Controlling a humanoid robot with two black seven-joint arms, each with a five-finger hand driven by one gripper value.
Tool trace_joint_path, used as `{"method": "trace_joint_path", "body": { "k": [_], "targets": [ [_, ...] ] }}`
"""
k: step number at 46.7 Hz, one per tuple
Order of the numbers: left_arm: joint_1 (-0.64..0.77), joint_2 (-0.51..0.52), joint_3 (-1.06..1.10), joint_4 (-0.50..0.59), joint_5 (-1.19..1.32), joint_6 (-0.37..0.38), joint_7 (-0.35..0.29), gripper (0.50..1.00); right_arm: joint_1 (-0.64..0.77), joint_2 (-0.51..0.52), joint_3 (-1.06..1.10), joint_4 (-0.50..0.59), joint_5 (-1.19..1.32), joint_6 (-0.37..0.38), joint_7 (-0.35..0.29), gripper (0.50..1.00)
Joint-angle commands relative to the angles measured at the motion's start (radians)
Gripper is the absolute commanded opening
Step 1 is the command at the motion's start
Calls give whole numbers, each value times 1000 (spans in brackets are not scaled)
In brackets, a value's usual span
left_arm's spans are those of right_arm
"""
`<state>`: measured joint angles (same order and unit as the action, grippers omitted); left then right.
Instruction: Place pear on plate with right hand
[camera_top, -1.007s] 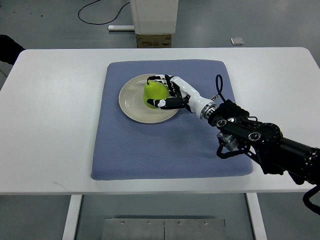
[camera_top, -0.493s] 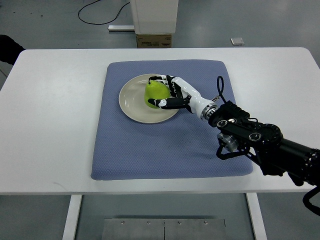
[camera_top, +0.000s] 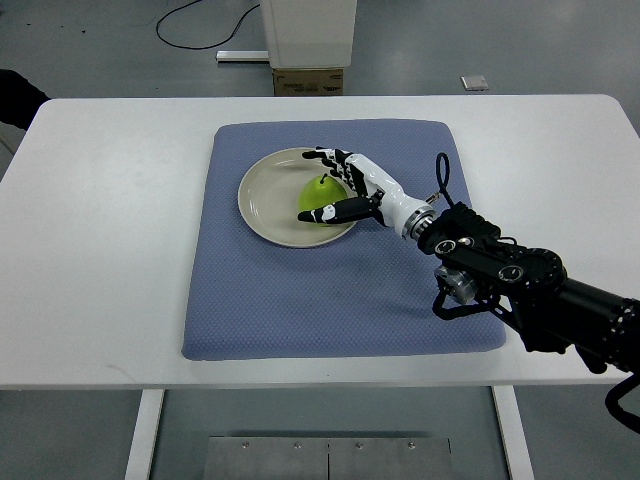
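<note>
**Pear down on the plate, fingers letting go**

The green pear (camera_top: 322, 197) is now sitting on the cream plate (camera_top: 262, 196), toward the plate's right side, with its stem pointing up and away from the robot. A second ago it was standing taller in the grasp, wrapped by the fingers on both sides; now it is lying lower and looks smaller, resting on the plate's surface.

The right hand (camera_top: 345, 188) is reaching in from the lower right and is opening. Its fingers (camera_top: 327, 156) are spreading out above and beyond the pear, no longer pressing on it, while the thumb (camera_top: 325, 212) is stretching along the near side of the fruit, just beside it; whether it is touching the skin is hard to tell. Half a second ago the hand was closed around the pear.

The forearm has barely shifted between frames. The plate is lying where it was, on the upper middle of the blue mat (camera_top: 330, 300), which is covering the centre of the white table (camera_top: 100, 220).
</note>
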<state>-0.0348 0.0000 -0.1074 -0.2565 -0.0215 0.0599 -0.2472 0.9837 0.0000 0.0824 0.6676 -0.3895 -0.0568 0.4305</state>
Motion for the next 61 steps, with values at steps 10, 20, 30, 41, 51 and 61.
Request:
{"method": "trace_joint_path", "body": {
  "k": [10, 20, 30, 41, 51, 61],
  "targets": [
    [1, 0, 0, 0, 0, 0, 0, 1000, 3, 0, 30, 1, 0, 2, 4, 1000],
    [-1, 0, 0, 0, 0, 0, 0, 1000, 4, 0, 65, 3, 0, 2, 4, 1000],
    [-1, 0, 0, 0, 0, 0, 0, 1000, 0, 0, 71, 7, 0, 3, 10, 1000],
    [-1, 0, 0, 0, 0, 0, 0, 1000, -40, -54, 155, 9, 0, 17, 10, 1000],
    [-1, 0, 0, 0, 0, 0, 0, 1000, -66, -95, 218, 9, 1, 18, 10, 1000],
    [1, 0, 0, 0, 0, 0, 0, 1000, -106, -106, 352, 9, 1, 20, -1, 1000]
  ]
}}
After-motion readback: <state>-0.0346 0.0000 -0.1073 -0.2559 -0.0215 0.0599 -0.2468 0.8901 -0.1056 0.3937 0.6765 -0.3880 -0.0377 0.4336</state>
